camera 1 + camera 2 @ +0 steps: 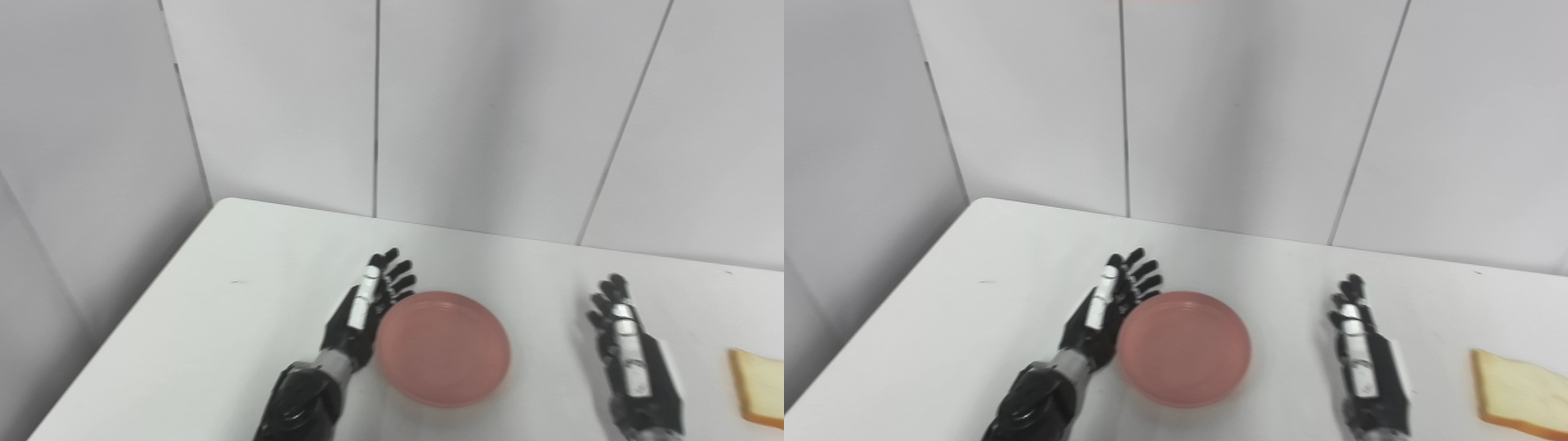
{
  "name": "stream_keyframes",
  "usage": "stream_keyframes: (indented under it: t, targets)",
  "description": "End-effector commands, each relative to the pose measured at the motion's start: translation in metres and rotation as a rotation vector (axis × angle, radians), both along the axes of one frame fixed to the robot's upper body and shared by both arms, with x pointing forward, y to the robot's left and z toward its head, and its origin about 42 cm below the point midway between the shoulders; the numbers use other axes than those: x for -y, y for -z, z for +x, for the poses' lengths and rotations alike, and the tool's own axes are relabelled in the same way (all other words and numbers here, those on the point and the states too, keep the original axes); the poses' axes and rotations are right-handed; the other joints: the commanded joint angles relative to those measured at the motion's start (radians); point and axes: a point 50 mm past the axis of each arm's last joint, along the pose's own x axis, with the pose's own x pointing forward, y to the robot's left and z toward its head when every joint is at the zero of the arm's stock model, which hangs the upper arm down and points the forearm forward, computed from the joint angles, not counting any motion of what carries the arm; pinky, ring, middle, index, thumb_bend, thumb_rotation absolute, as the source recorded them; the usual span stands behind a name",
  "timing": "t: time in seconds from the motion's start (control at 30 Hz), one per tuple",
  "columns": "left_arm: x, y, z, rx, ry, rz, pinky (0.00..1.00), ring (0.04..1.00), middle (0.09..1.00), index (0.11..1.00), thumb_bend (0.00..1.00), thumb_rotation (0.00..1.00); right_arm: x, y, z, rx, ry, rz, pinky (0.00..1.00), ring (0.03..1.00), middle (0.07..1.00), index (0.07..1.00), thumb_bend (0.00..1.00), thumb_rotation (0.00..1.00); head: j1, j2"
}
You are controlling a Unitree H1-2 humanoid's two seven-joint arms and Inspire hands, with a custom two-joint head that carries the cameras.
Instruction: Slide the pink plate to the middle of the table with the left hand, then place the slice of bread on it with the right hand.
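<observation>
Plate, one, round, pink and smooth, lies on the white bench. Left hand rests at its left rim, fingers spread, holding nothing. Right hand is empty, fingers straight. One square bread lies far right.

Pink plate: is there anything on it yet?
Nothing; the pink plate is bare. The bread lies on the table at far right. What is under the plate is hidden.
</observation>
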Motion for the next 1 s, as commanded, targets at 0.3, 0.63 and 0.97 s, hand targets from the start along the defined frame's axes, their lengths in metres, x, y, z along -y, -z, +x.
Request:
stream_keyframes:
  t: [0.3,0.63,0.97]
  targets:
    - [0.007,0.008,-0.016,0.010,0.009,0.026,0.94,0.936,0.947,0.968,0.70,0.99,-0.021,-0.029,0.005,0.079,0.020,0.015,1.00,0.989,0.989,0.980,0.67,0.88,-0.130,0.026]
    - [0.001,0.007,-0.019,0.018,0.015,0.014,0.96,0.951,0.964,0.974,0.70,0.98,-0.027,-0.038,0.011,0.087,0.050,0.027,1.00,0.988,0.983,0.972,0.68,0.85,-0.227,0.030]
    - [-0.005,0.006,-0.017,0.022,0.019,0.015,0.97,0.952,0.959,0.960,0.69,0.98,0.003,-0.059,0.018,0.154,0.102,0.007,1.00,0.979,0.963,0.970,0.65,0.80,-0.253,0.030]
